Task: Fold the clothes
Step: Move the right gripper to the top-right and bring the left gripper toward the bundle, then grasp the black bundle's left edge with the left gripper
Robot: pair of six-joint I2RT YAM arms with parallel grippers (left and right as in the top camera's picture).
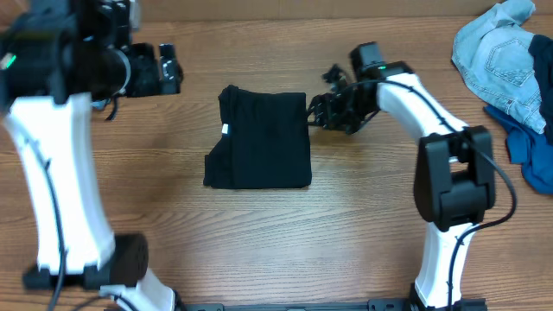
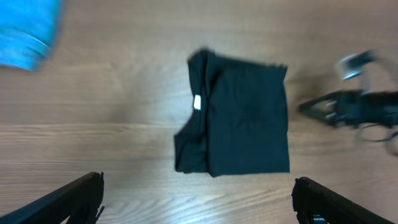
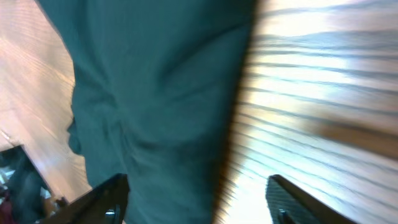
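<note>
Black T-shirt (image 1: pixel 259 138) folded to a rough square, flat at centre of table (image 1: pixel 363 225), white tag (image 1: pixel 225 130) at its left edge. Right gripper (image 1: pixel 318 108) at the shirt's far-right edge, fingers apart, clamping nothing. Left gripper (image 1: pixel 168 69) held high at far left, fingers wide apart, empty. Denim (image 1: pixel 497 52) and blue garment (image 1: pixel 527 147) heaped far right.

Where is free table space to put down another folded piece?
Bare wood lies in front of the black T-shirt, between the arm bases, and between the right arm and the denim pile. Crowded: the shirt's right edge, where the right gripper sits.
</note>
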